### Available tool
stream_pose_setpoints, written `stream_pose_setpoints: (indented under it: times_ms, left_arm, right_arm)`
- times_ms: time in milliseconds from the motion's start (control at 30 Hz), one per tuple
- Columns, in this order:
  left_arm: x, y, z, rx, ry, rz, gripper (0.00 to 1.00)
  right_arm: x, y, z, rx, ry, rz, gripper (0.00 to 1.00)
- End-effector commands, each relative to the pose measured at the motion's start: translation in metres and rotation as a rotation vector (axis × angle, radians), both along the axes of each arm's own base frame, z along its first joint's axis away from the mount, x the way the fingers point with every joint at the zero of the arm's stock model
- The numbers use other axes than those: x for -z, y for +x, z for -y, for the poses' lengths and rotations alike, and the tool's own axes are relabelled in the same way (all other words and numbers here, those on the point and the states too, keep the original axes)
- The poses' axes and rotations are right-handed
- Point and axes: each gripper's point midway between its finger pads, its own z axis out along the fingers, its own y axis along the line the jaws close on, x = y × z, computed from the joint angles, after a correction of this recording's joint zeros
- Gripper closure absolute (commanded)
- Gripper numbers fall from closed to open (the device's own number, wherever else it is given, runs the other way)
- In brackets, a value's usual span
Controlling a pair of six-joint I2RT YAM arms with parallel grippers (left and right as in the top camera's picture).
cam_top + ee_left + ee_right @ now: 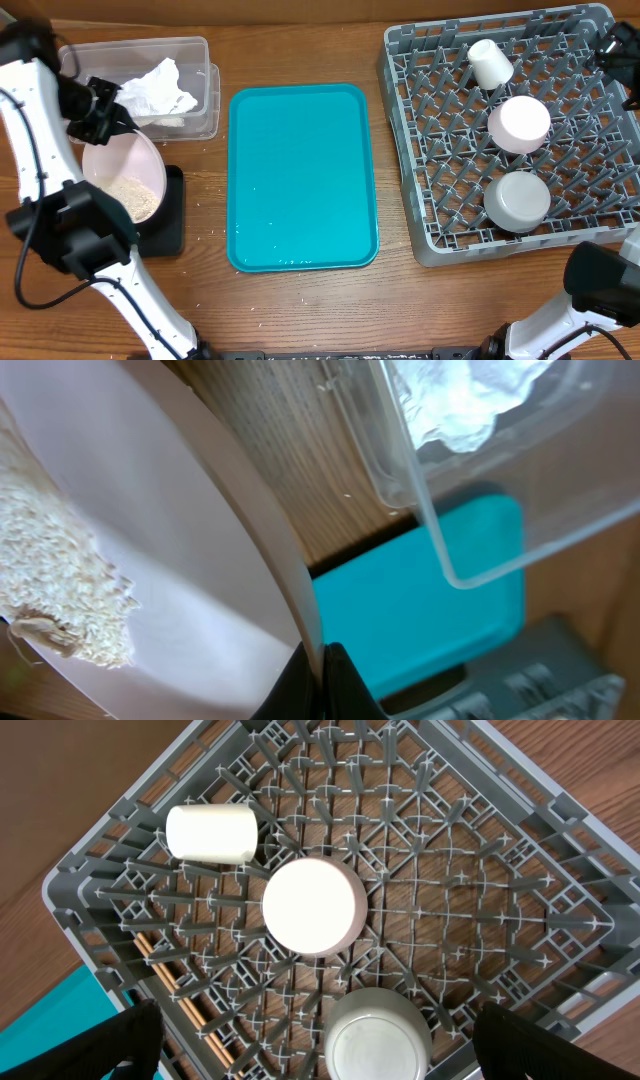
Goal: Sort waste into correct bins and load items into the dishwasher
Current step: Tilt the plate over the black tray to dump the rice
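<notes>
My left gripper (112, 118) (322, 665) is shut on the rim of the large white plate (115, 170) (180, 540), held tilted over the black tray (170, 225). Pale rice scraps (135, 195) (55, 585) lie on the plate. The crumpled white napkin (158, 90) (460, 400) lies in the clear tub (195, 80) (470, 490). The grey dish rack (420, 150) (470, 870) holds the white cup (490, 63) (210, 832), a smaller white dish (519, 124) (314, 906) and the grey bowl (517, 200) (378, 1038), upside down. My right gripper (315, 1040) is open above the rack. The red wrapper is out of view.
A large teal tray (303, 178) (420, 610) lies in the middle of the wooden table, between the bins and the rack. A few pale crumbs lie on the table near its left edge.
</notes>
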Motion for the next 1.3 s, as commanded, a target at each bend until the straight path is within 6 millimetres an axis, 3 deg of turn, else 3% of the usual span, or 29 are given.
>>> stream_pose_setpoints:
  times_ms: [0, 400, 700, 867, 1000, 1267]
  left_arm:
    - [-0.022, 0.004, 0.0, 0.027, -0.141, 0.143, 0.96]
    - [-0.038, -0.001, -0.019, -0.001, -0.4, 0.355, 0.96]
    - [-0.026, -0.014, -0.03, -0.075, -0.539, 0.389, 0.96]
    - [-0.05, -0.004, -0.03, -0.089, -0.687, 0.594, 0.96]
    - [-0.05, -0.008, -0.037, -0.106, -0.68, 0.598, 0.96]
    - [-0.026, -0.028, -0.049, -0.185, -0.635, 0.439, 0.96]
  right_arm:
    - [-0.004, 0.0, 0.001, 0.007, -0.008, 0.012, 0.0]
    - [-0.004, 0.0, 0.001, 0.007, -0.008, 0.012, 0.0]
    - [-0.004, 0.0, 0.001, 0.007, -0.007, 0.012, 0.0]
    - [-0.004, 0.0, 0.001, 0.007, -0.007, 0.012, 0.0]
    - [-0.004, 0.0, 0.001, 0.007, -0.007, 0.012, 0.0]
    - [-0.004, 0.0, 0.001, 0.008, -0.008, 0.012, 0.0]
